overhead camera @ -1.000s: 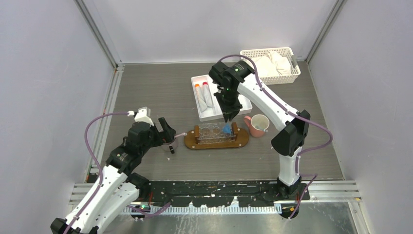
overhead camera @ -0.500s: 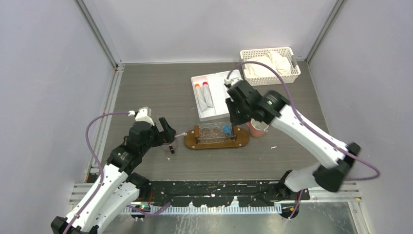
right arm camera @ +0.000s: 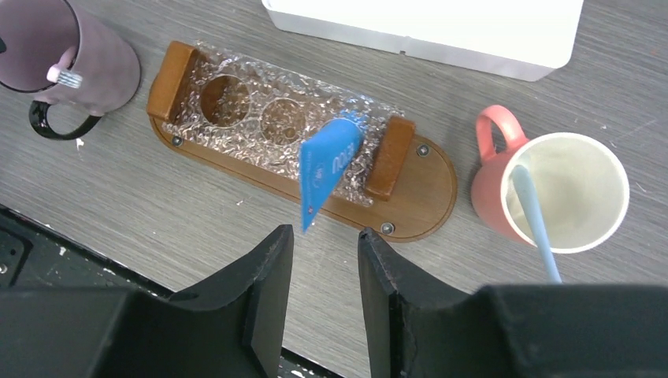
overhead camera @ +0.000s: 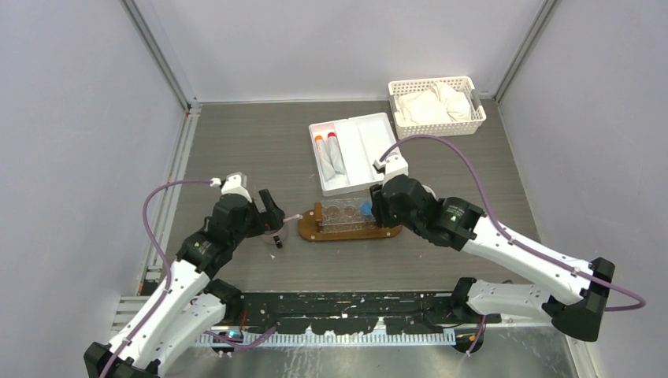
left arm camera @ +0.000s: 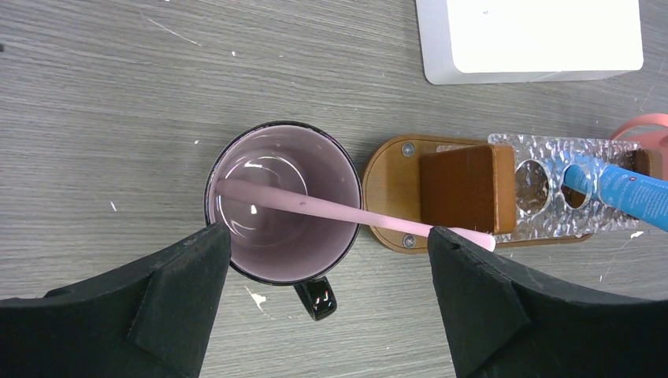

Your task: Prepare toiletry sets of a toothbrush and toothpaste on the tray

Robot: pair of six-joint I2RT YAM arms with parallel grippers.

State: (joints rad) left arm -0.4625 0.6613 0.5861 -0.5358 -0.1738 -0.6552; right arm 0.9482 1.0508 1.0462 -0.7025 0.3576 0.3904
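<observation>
Two tubes are in place on the white tray. The blue toothpaste tube (right arm camera: pixel 327 161) stands tilted in the clear three-hole rack on the wooden tray (right arm camera: pixel 425 189), in the hole nearest the pink mug (right arm camera: pixel 492 201). The other two holes are empty.

The right pincer (right arm camera: pixel 324 232) hangs just above that tube with its fingers parted a little and nothing between them, so the tube is yet to be grasped.

No toothbrush is on the tray yet. The pink toothbrush (left arm camera: pixel 315 209) lies slanted in the purple mug (left arm camera: pixel 260 169) on the counter, just beside the tray's other end, with its head reaching over the wood. The left pincer (left arm camera: pixel 328 231) hovers over this mug spread wide, one finger on each side and not touching it.

Two white-grey tubes (overhead camera: pixel 331 153) lie side by side in one compartment of the white tray (overhead camera: pixel 370 138), well apart from the rack.

I judge the task to be at an early stage. The toothbrushes and the blue tube have to join both white-grey tubes on the white tray.
</observation>
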